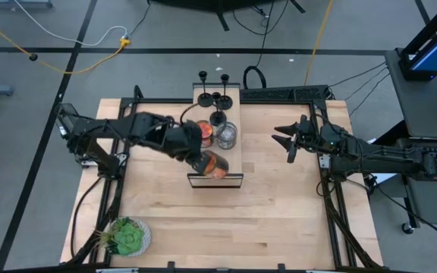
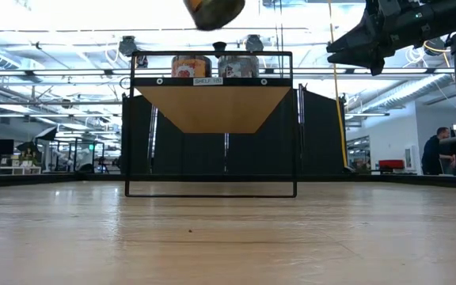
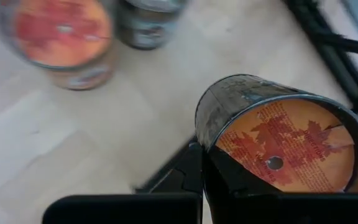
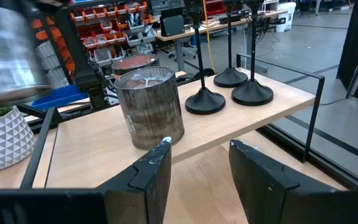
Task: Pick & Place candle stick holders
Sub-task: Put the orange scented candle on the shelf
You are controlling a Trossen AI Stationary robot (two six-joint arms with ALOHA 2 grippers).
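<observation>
Three black candlestick holders [image 1: 218,117] stand on their round bases at the far end of a small raised shelf [image 1: 236,163]; they also show in the right wrist view [image 4: 205,99]. My left gripper [image 1: 205,162] is shut on an orange-labelled candle jar [image 3: 284,137] above the shelf's near end. My right gripper [image 1: 290,144] is open and empty, in the air to the right of the shelf, its fingers [image 4: 151,168] pointing toward it. My left gripper holds the orange-labelled jar by its round side wall [image 3: 211,124], near the labelled end. The fingers [image 3: 229,180] hide the place of contact. The jar lies tilted on its side and is lifted clear above the shelf, as the low view [image 2: 214,9] shows.
A second orange-labelled jar [image 1: 205,134] and a grey jar [image 1: 227,135] stand mid-shelf, just in front of the holders. A green plant in a white pot [image 1: 126,236] sits at the near left corner. A black frame [image 1: 279,95] borders the table.
</observation>
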